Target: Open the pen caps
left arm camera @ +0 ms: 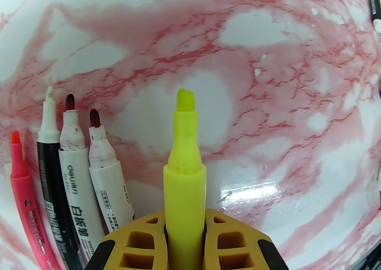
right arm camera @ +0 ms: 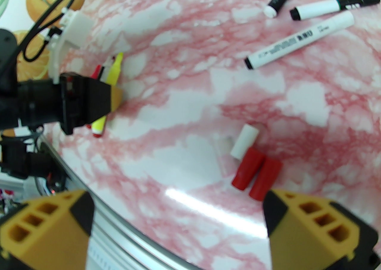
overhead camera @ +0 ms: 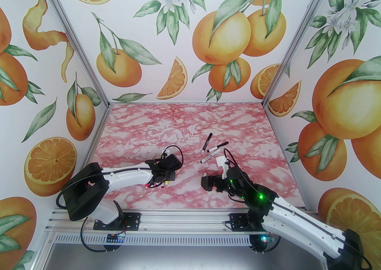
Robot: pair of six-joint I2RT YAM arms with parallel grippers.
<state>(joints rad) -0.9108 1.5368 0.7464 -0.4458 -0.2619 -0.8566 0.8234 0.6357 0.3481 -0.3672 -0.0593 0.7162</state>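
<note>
Far left in the left wrist view, four uncapped pens (left arm camera: 74,167) lie side by side on the pink-marbled table (left arm camera: 268,54). One is pink, one is black-barrelled with a white nib, and two are white-barrelled with dark red nibs. Just beside them, the left gripper (left arm camera: 184,216) is pinched on the barrel of the yellow highlighter (left arm camera: 184,144). Its chisel nib is bare and points away from the wrist; whether the pen touches the table cannot be told. Further right, the right gripper (right arm camera: 178,224) hangs low with its fingers spread wide and nothing between them. Just ahead of its right finger lie four loose pen caps (right arm camera: 248,172), one white, two red and one see-through, close together, the red pair apparently touching. Furthest right, toward the back and well apart from both grippers, three capped pens (right arm camera: 300,39) lie flat in a loose fan near one another. Assessment: the highlighter's cap is off, so the step in hand is putting this pen down with the opened row. The task appears more than half done, with three pens outstanding. The next move calls for the left fingers to release beside the row. One arm must then reach the fan and take a single barrel without disturbing its neighbours, and the other must grip the cap and pull along the pen's axis.
</note>
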